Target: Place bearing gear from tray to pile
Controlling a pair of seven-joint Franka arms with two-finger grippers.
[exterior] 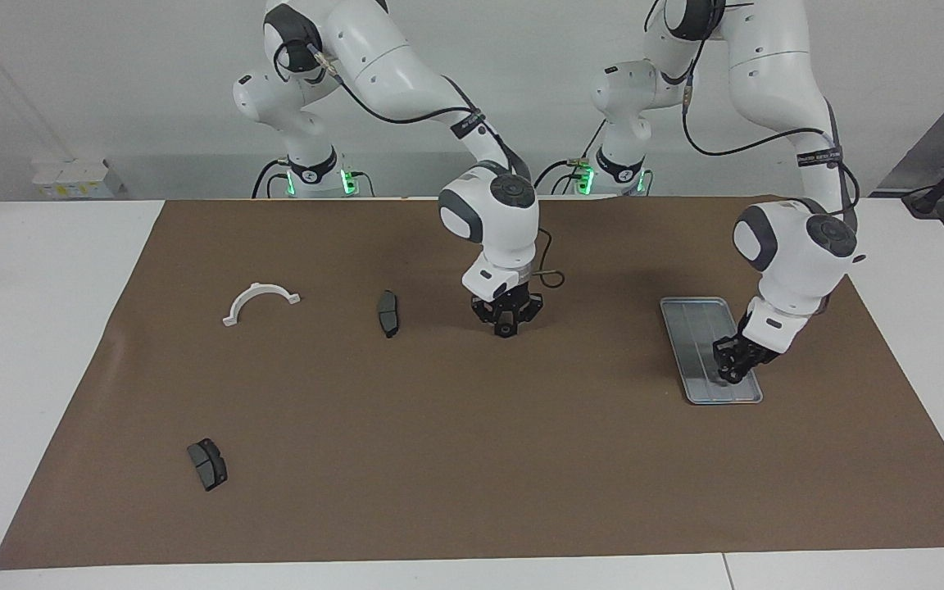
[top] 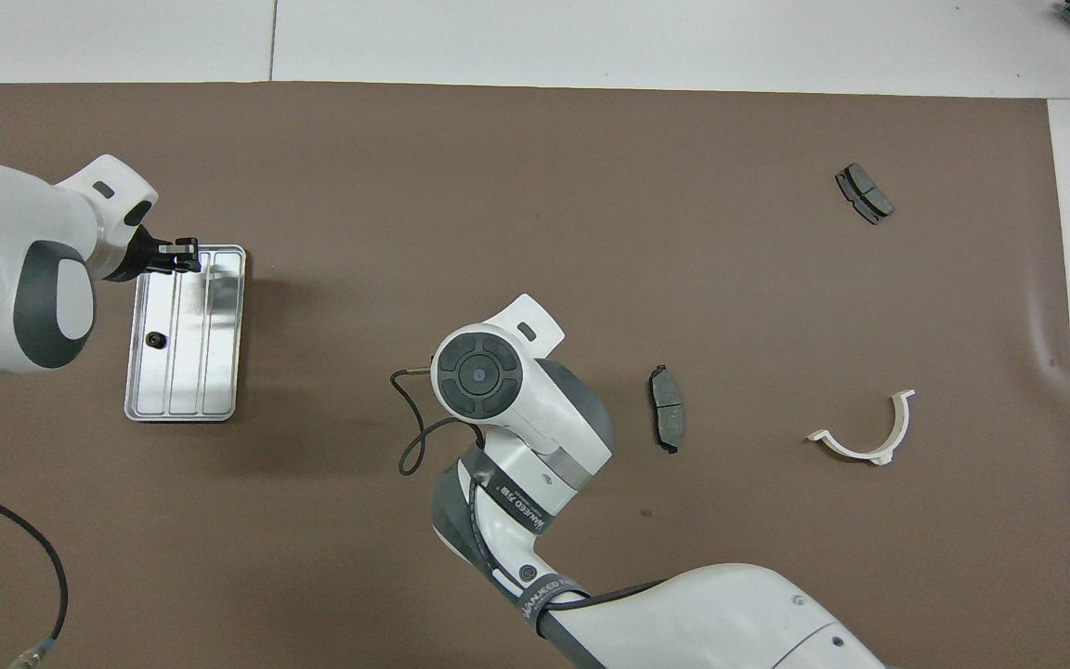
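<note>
The silver tray [exterior: 689,328] [top: 219,372] lies toward the left arm's end of the mat. One small black bearing gear [top: 155,339] rests in it. My left gripper [exterior: 730,375] [top: 184,249] hangs over the tray's end farthest from the robots, shut on what looks like another small dark gear. At mid-table my right gripper [exterior: 506,329] points straight down, shut on a black bearing gear [exterior: 505,331] at the mat; its own wrist hides it in the overhead view. The pile is a white half-ring bracket [exterior: 259,299] [top: 869,437] and two brake pads [exterior: 388,313] [exterior: 207,464].
A brown mat [exterior: 472,459] covers most of the white table. One brake pad [top: 666,420] lies close beside the right gripper, toward the right arm's end. A loose black cable [top: 410,446] loops off the right wrist.
</note>
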